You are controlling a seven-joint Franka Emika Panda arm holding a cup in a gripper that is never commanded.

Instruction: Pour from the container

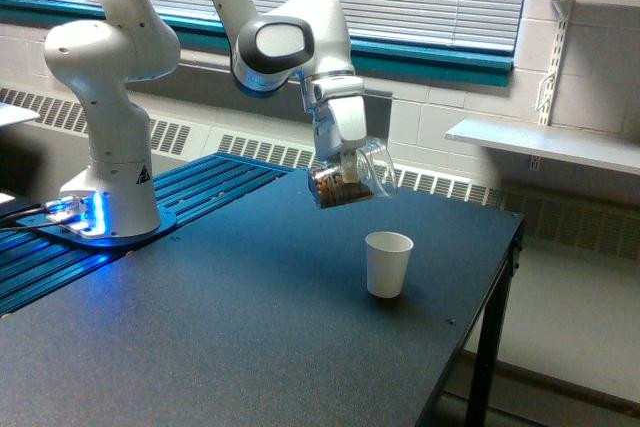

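The container is a small clear cup with brown granular stuff inside. It hangs tilted in the air, its mouth turned toward the exterior view's right. My gripper is shut on it, held under the white wrist. A white paper cup stands upright on the dark table, below the container and a little toward the exterior view's right. No grains show falling between the two.
The arm's white base stands on a blue slatted surface at the exterior view's left. The dark table ends at an edge on the exterior view's right. A wall shelf and window blinds lie behind.
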